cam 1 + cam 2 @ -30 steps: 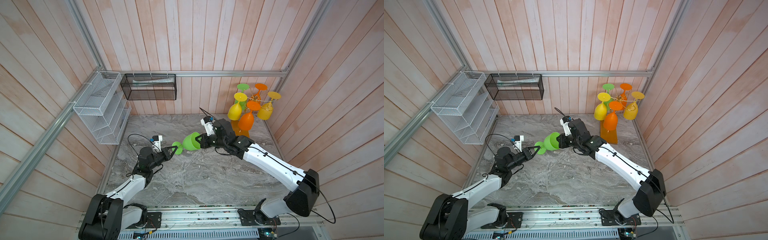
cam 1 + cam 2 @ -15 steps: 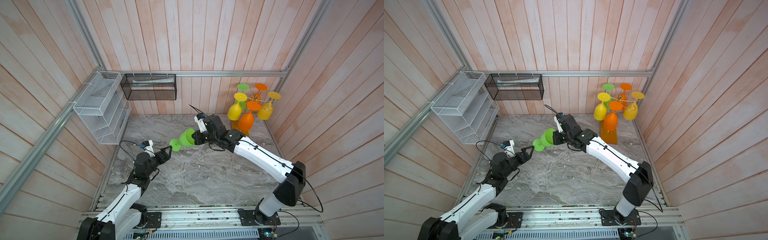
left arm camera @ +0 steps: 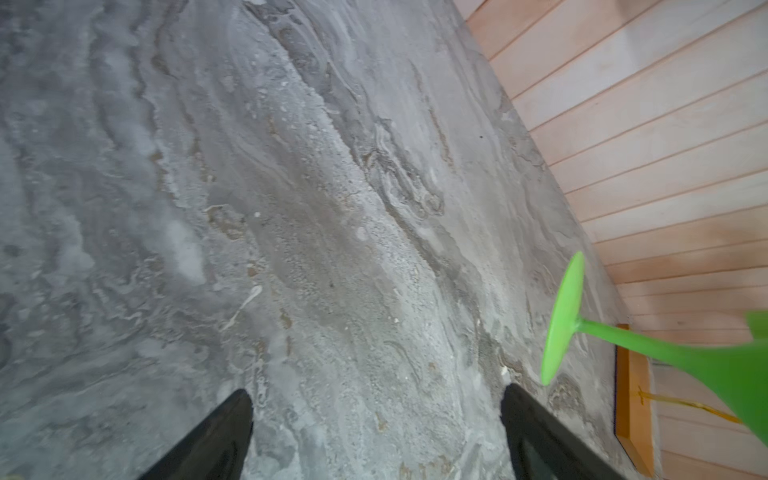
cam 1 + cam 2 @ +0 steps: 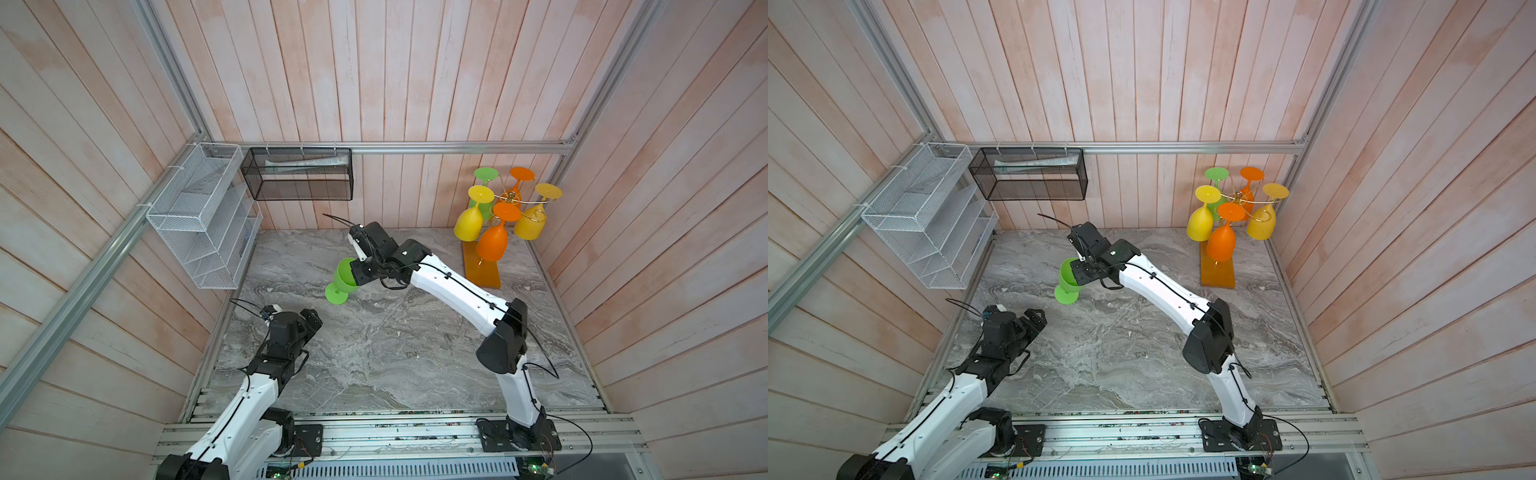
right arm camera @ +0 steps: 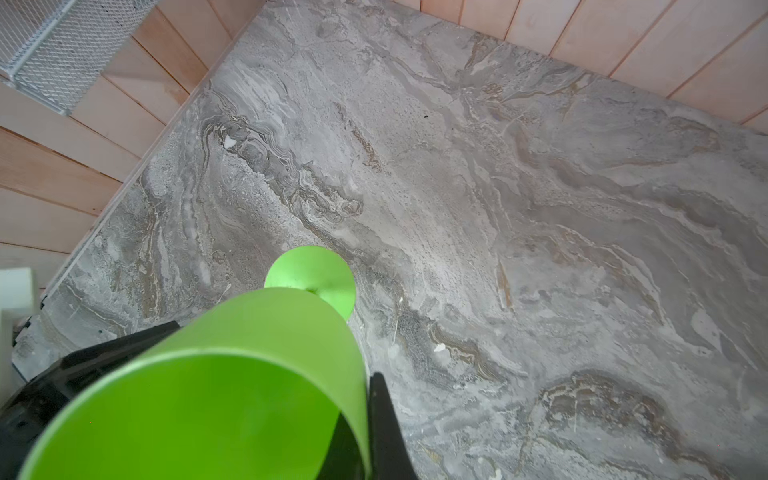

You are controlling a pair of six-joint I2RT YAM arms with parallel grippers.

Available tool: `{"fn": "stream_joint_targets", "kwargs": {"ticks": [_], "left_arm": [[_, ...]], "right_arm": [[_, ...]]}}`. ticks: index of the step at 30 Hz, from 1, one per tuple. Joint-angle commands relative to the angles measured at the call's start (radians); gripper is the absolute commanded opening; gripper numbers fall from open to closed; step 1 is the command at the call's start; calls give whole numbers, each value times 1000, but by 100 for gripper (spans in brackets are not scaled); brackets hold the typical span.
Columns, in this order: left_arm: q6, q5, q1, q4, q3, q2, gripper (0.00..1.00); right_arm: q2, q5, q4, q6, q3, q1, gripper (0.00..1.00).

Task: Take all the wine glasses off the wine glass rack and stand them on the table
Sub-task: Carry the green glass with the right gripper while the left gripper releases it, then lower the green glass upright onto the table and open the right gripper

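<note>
The green wine glass hangs tilted over the marble floor, foot lowest and mouth up. My right gripper is shut on its rim, with one finger inside the bowl and one outside. My left gripper stands open and empty, low at the front left. It is apart from the glass foot. The wine glass rack stands at the back right on its orange-brown base. Several yellow, orange and green glasses hang from it.
A white wire-mesh basket hangs on the left wall. A black mesh basket hangs on the back wall. Wooden walls close in the marble floor on three sides, and a metal rail runs along the front.
My left gripper opened, let go of the green glass's foot and drew back toward the front. My right gripper carried the glass leftward and tipped its foot down.
</note>
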Motion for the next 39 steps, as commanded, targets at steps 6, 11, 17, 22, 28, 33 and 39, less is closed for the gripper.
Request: {"fn": "stream_joint_targets", "kwargs": {"ticks": [6, 11, 17, 22, 28, 33, 39], "left_arm": [[-77, -68, 32, -186, 28, 13, 92], [-87, -74, 45, -256, 24, -14, 90], [-98, -64, 53, -293, -9, -85, 90], [-93, -58, 55, -315, -22, -121, 90], [-81, -50, 56, -325, -1, -115, 90], [-62, -57, 56, -343, 35, -113, 90], [-41, -72, 61, -351, 63, -108, 90]], "right_arm": [[175, 65, -150, -23, 237, 31, 0], [206, 48, -127, -14, 236, 43, 0], [237, 54, -129, -19, 237, 52, 0], [248, 59, -122, -19, 241, 58, 2], [256, 52, -114, -23, 249, 60, 13], [253, 42, -91, -28, 256, 60, 24], [253, 27, -75, -34, 277, 59, 32]]}}
